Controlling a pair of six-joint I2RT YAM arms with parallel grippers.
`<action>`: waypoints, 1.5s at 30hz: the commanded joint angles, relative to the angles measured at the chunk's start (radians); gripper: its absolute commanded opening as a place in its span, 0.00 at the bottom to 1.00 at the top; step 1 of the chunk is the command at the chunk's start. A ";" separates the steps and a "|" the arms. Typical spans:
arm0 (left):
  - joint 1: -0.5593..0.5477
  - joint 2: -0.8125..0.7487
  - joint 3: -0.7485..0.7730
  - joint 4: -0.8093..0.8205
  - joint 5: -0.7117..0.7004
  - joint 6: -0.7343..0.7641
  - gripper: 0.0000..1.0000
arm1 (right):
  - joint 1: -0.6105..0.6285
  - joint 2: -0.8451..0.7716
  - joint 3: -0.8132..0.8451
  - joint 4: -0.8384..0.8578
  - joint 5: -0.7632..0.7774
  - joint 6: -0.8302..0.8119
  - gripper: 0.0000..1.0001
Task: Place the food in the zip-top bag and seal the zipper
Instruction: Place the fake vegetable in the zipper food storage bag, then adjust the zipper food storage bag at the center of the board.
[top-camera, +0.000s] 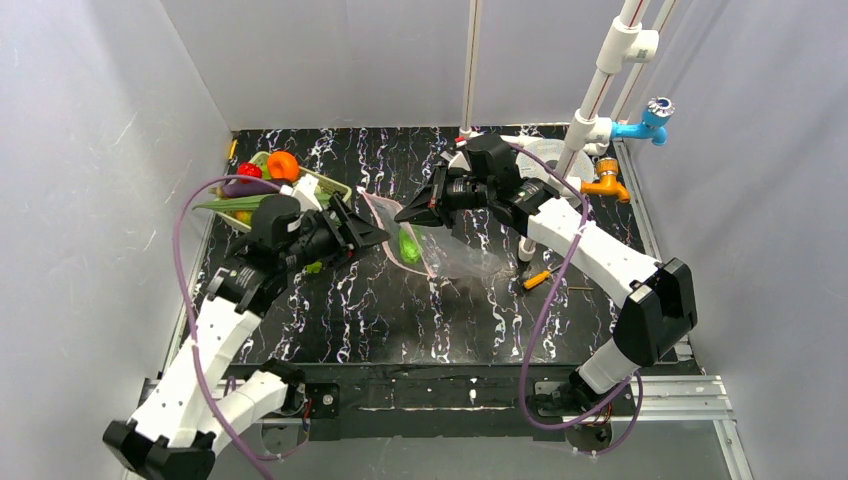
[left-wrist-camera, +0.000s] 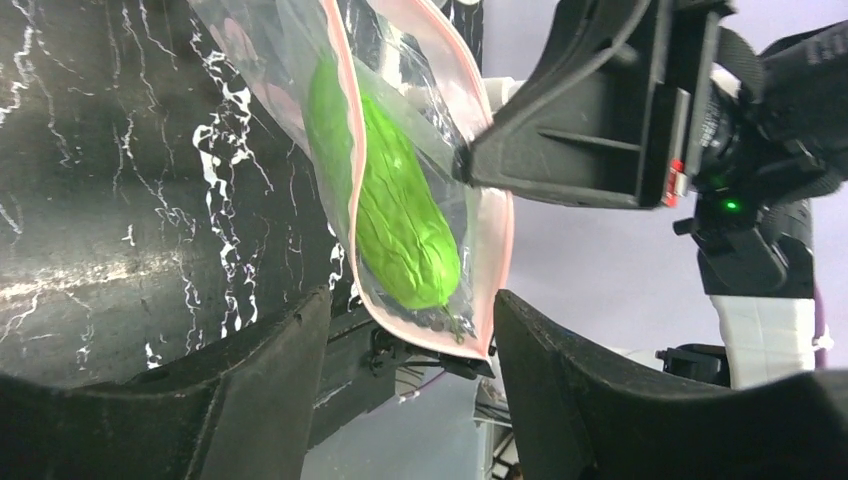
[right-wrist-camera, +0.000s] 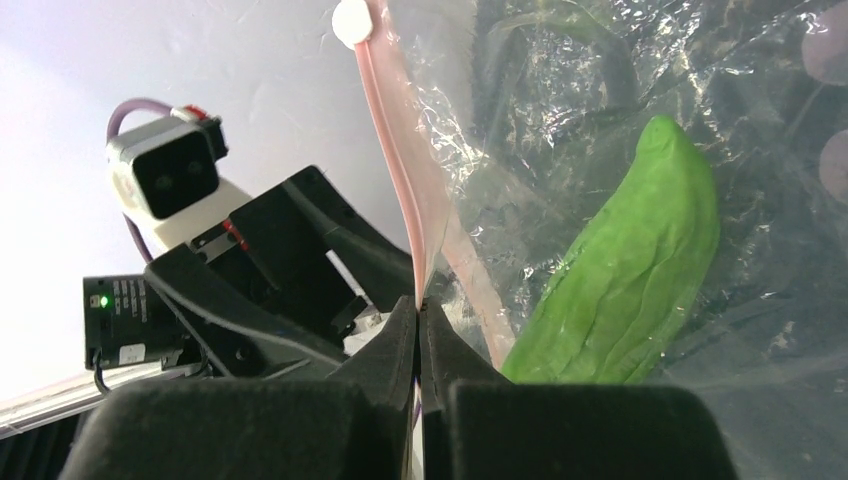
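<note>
Pinkish zipper (right-wrist-camera: 395, 150) of clear zip-top bag (right-wrist-camera: 560, 120) pinched between pressed-together right jaws, mouth held lifted off surface (top-camera: 400, 300). Green cucumber (right-wrist-camera: 630, 270) lies inside bag, just beyond right jaws. Left jaws spread, bag's zipper corner between them, likely for sealing.

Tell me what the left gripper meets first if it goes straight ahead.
Probably the zip-top bag: its zipper edge hangs between the left gripper's open fingers, with the green cucumber just inside. Depth is uncertain.
</note>
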 joint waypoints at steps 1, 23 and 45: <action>0.000 0.080 -0.030 0.110 0.124 -0.002 0.56 | 0.002 -0.048 0.013 0.038 -0.022 -0.001 0.01; 0.000 0.079 0.155 0.031 0.218 0.130 0.00 | -0.004 -0.096 0.120 -0.237 0.082 -0.463 0.01; 0.000 0.113 0.139 -0.038 0.200 0.180 0.43 | -0.005 -0.212 0.189 -0.445 0.353 -0.773 0.01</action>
